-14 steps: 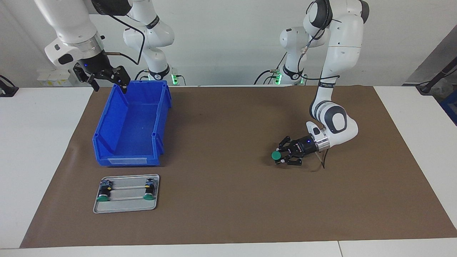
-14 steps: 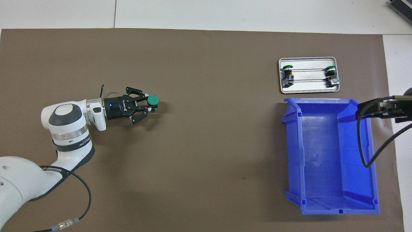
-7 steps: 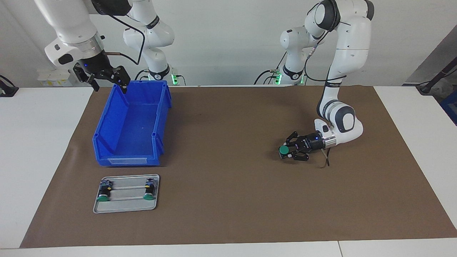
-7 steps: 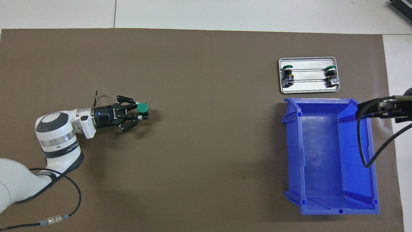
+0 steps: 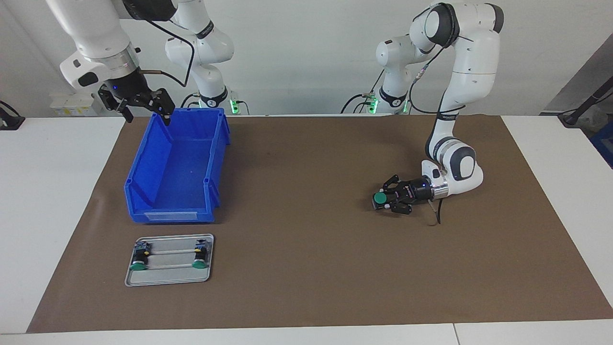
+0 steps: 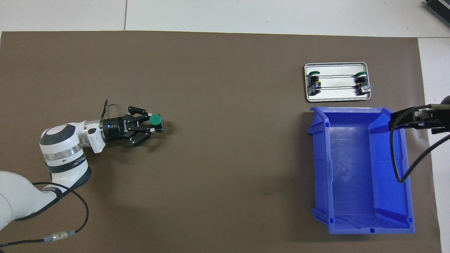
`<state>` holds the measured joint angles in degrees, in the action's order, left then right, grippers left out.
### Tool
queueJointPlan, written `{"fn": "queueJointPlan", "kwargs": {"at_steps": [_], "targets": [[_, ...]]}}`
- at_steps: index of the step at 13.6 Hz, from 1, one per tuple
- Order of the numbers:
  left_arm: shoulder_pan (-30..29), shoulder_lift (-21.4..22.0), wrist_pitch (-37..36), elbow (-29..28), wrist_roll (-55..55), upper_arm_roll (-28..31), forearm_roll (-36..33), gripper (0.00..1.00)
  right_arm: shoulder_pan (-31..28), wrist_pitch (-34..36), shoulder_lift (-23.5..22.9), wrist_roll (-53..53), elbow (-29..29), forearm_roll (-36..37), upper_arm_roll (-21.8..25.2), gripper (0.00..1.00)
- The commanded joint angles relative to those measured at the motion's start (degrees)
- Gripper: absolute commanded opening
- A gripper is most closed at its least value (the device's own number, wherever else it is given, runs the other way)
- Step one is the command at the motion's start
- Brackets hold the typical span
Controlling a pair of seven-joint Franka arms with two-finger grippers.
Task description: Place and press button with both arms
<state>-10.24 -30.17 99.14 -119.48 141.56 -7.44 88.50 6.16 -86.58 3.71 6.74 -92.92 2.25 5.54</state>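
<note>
The button (image 5: 380, 198) sits in the left claw (image 5: 387, 200), low over the brown mat (image 5: 306, 268) toward the left arm's end of the tabletop, its green cap facing up and its black body pinched between them; whether its underside already touches the mat I cannot tell. The left claw is thus closed on the button's body, with its wrist lying nearly level. The button looks like a small, light, rigid plastic part: it should carry with little force, but its rounded body could roll or twist between narrow fingers if squeezed off-centre, and the smooth cap offers a poor hold. The sensible place to take it is where it is taken now, across the dark body or the squarer block at its rear, leaving the cap free for pressing. Once set down it will probably tip or skid under a push unless held steady, so one arm likely braces it while the other presses. The right claw (image 5: 143, 106) hangs with fingers spread over the rim of the blue bin (image 5: 177, 167), waiting. Two more buttons (image 5: 139, 265) lie on the metal tray (image 5: 168, 280), just beside the bin and farther from the robots.
</note>
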Motion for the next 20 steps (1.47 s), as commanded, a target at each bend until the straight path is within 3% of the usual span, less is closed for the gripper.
{"fn": "queueJointPlan", "kwargs": {"at_steps": [1,11,18,20], "targets": [[-0.9,-0.3,-1.5,-0.6,3.4,-0.3,-0.2,0.00,-0.9,0.4,0.9,-1.4,-0.7,-1.2,-0.6,1.00],[-1.1,-0.2,-0.6,-2.1,8.8,1.2,-2.2,0.00,-0.9,0.4,0.9,-1.4,-0.6,-1.2,-0.6,1.00],[-1.3,-0.2,-0.6,-2.0,8.4,2.1,-3.1,0.34,-0.9,0.4,0.9,-1.4,-0.7,-1.2,-0.7,1.00],[-1.3,-0.2,-0.4,-1.9,8.3,2.1,-3.2,0.38,-0.9,0.4,1.0,-1.4,-0.7,-1.2,-0.6,1.00]]}}
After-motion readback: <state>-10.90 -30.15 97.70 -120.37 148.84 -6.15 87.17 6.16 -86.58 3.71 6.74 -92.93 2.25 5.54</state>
